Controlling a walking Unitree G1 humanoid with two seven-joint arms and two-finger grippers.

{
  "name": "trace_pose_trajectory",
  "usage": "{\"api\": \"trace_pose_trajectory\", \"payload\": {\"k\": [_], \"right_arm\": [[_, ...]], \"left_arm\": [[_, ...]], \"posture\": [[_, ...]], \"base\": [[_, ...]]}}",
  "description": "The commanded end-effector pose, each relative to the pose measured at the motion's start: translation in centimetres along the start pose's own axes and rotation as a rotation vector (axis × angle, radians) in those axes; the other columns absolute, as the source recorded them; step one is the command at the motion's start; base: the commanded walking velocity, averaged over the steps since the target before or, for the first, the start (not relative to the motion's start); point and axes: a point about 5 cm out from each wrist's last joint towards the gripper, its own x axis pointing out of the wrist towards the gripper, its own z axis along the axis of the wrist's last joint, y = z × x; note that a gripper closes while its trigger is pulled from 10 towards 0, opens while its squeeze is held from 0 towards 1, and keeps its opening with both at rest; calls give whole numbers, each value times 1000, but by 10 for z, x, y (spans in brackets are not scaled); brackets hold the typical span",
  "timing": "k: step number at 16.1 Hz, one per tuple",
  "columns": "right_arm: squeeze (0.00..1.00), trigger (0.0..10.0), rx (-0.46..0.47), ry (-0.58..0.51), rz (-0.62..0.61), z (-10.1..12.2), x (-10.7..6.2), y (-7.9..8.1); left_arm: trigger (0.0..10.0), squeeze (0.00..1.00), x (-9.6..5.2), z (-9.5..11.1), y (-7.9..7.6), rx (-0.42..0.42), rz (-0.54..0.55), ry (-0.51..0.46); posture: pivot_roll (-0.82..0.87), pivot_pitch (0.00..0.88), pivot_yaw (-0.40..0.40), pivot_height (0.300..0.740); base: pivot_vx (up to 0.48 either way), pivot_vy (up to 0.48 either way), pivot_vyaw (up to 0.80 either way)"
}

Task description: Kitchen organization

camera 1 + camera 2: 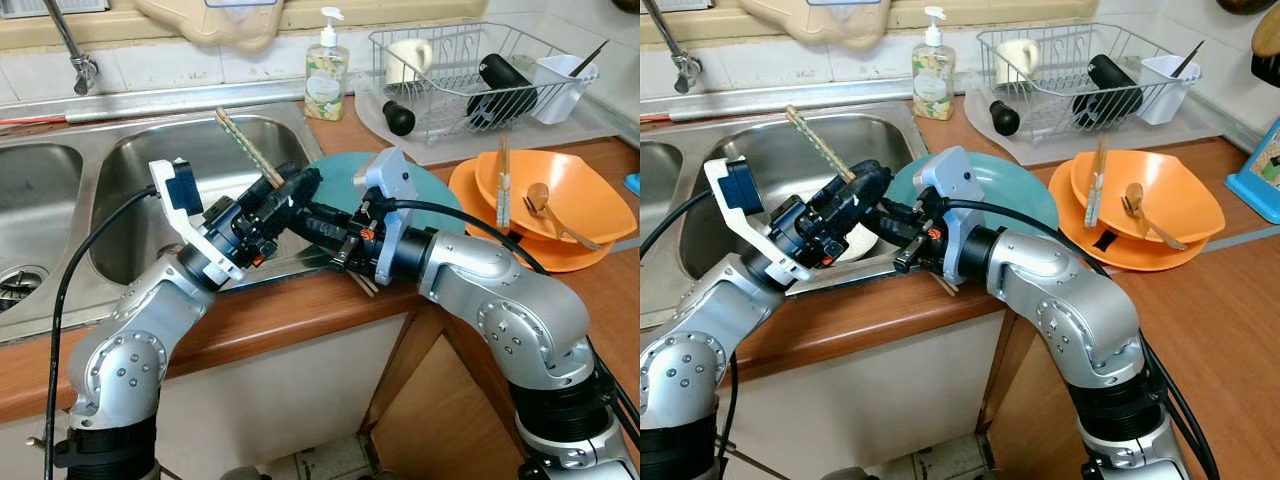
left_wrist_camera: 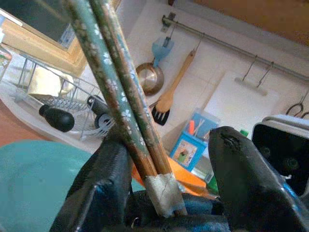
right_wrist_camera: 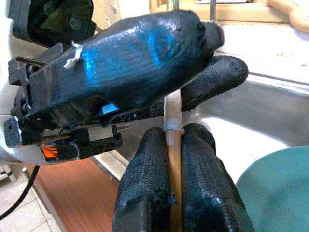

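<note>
A pair of green-patterned chopsticks (image 1: pixel 245 150), with a pale band near the middle, slants up over the sink's right basin (image 1: pixel 150 170). My right gripper (image 3: pixel 174 133) is shut on the wooden lower part, just above the counter's front edge. My left gripper (image 1: pixel 290 192) meets it from the left. Its fingers (image 2: pixel 106 183) stand open around the chopsticks (image 2: pixel 116 96), which lean against one finger with a wide gap to the other. A teal plate (image 1: pixel 440 190) lies on the counter right behind both grippers.
Stacked orange bowls (image 1: pixel 570 190) holding wooden utensils sit to the right of the plate. Behind them is a wire dish rack (image 1: pixel 470 70) with a cup and black items. A soap bottle (image 1: pixel 326 70) stands by the sink, and the faucet (image 1: pixel 75 50) is at far left.
</note>
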Motion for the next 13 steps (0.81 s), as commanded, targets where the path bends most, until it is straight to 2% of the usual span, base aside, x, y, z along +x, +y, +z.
{"api": "trace_pose_trajectory", "payload": {"k": [1,5,11,13], "right_arm": [[0,0,-25,-9,12,5,1,2],[0,0,-21,-6,26,4,2,4],[0,0,-27,-7,23,4,2,4],[0,1765,-31,-7,20,4,2,4]], "left_arm": [[0,0,1,2,-5,-11,-21,-18],[0,0,1,3,-8,-56,-31,-53],[0,0,1,5,-6,-69,-19,-66],[0,0,1,5,-5,-70,-12,-66]], "posture": [[-92,0,5,740],[-94,0,5,740],[-95,0,6,740],[-95,0,6,740]], "base": [[0,0,0],[0,0,0],[0,0,0],[0,0,0]]}}
